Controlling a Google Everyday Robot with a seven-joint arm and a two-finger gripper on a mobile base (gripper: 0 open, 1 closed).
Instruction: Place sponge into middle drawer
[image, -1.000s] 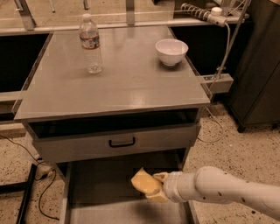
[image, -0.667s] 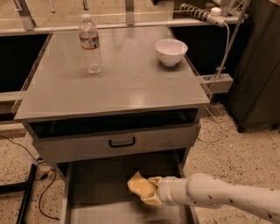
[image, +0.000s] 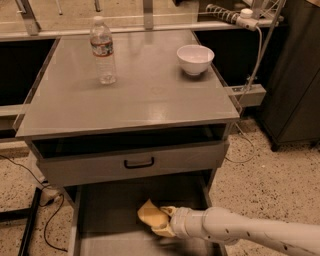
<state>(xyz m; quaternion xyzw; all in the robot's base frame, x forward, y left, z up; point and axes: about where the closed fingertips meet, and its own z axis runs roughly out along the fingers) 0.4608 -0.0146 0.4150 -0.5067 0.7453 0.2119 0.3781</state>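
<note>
The pale-yellow sponge (image: 149, 215) hangs just above the floor of the open middle drawer (image: 107, 212), near its centre. My gripper (image: 164, 226) reaches in from the lower right on a white arm (image: 235, 231) and is shut on the sponge's right side. The sponge hides only the tips of the fingers. I cannot tell whether the sponge touches the drawer floor.
Above the open drawer is a closed grey drawer front with a black handle (image: 139, 163). On the cabinet top (image: 135, 100) stand a water bottle (image: 103, 50) and a white bowl (image: 195, 59). A dark cabinet (image: 295, 75) stands at the right. Cables (image: 35, 192) lie on the floor at the left.
My arm has reached further left over the drawer, carrying the sponge left and slightly lower. The bottle and bowl have not moved.
</note>
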